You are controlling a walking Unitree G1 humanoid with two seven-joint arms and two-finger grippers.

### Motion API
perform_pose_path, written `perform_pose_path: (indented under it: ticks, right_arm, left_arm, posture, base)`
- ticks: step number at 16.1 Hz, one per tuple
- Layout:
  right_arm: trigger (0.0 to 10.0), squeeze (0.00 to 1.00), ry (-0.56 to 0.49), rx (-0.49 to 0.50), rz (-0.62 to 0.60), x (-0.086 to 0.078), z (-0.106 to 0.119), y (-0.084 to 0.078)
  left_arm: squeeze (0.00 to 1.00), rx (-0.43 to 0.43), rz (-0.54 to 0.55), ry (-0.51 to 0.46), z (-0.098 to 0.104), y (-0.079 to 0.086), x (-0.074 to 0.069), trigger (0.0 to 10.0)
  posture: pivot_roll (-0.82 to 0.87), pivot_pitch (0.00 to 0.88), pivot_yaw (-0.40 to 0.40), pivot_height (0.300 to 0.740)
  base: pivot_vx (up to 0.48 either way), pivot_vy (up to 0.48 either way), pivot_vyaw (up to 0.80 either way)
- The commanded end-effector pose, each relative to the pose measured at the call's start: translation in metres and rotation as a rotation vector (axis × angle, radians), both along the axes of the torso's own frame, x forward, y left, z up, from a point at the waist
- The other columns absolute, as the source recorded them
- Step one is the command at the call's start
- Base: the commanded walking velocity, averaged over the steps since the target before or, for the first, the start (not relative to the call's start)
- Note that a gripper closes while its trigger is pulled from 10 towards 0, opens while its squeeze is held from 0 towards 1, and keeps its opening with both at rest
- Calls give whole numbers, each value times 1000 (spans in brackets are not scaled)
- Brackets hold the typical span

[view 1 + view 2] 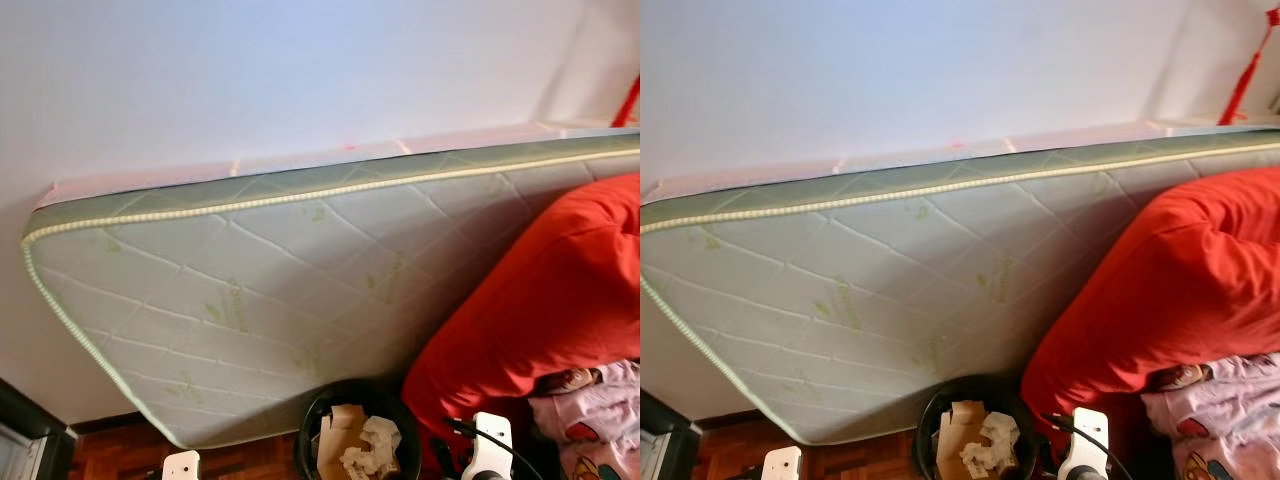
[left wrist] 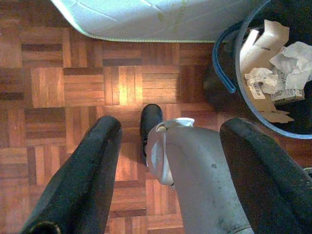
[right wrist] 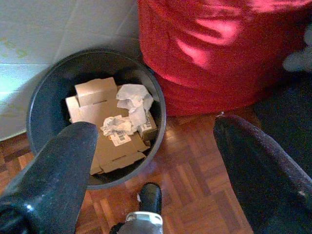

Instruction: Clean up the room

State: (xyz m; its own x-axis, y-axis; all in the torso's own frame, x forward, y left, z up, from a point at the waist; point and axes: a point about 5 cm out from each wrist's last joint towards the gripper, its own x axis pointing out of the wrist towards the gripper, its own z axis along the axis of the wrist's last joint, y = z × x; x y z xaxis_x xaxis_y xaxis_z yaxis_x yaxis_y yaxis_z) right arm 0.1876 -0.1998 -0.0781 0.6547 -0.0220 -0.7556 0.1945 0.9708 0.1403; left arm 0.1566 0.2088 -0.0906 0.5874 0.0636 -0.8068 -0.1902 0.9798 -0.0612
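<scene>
The left gripper (image 2: pixel 168 170) hangs with its two black fingers spread wide and nothing between them, above parquet floor (image 2: pixel 73 87), with the robot's silver leg and black foot (image 2: pixel 150 124) showing in the gap. The right gripper (image 3: pixel 156 170) is likewise splayed apart and empty, poised just above and beside a black bin (image 3: pixel 46 87) that stands on the same wooden floor.

The bin (already part-filled) holds flattened cardboard (image 3: pixel 100 124) and crumpled white paper (image 3: pixel 134 100). It sits tight against a quilted white mattress (image 1: pixel 260 290) with green piping, which is propped on its edge and leans on a pale wall (image 1: pixel 250 70). Touching the bin on the robot's right is a large red cushion-like bundle (image 1: pixel 540 300), resting against the mattress face. Patterned pink fabric (image 1: pixel 600 415) lies below the red bundle at the right edge. A dark piece of furniture (image 1: pixel 25 435) is in the lower left corner.
</scene>
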Motion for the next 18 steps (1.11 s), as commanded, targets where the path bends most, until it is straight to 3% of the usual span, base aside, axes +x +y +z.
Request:
perform_pose_path:
  ticks: [1,5,13,18]
  right_arm:
    - [10000,0,-8,5,2,2,1,2]
    - [10000,0,1,-7,11,3,1,2]
    - [10000,0,-3,-17,34,4,2,0]
    - [10000,0,-5,-16,27,3,2,0]
  left_arm:
    - [0,8,-7,13,-1,0,0,10000]
    - [0,11,7,-10,3,2,8,10000]
    - [0,8,9,-19,5,5,10,10000]
    - [0,5,0,-8,3,1,8,10000]
  posture:
    - [124,0,-22,740]
    - [143,0,-33,740]
    - [116,0,-35,740]
    - [99,0,-25,740]
  base:
    - [0,0,0]
    - [0,0,0]
    - [0,0,0]
    - [-252,0,0]
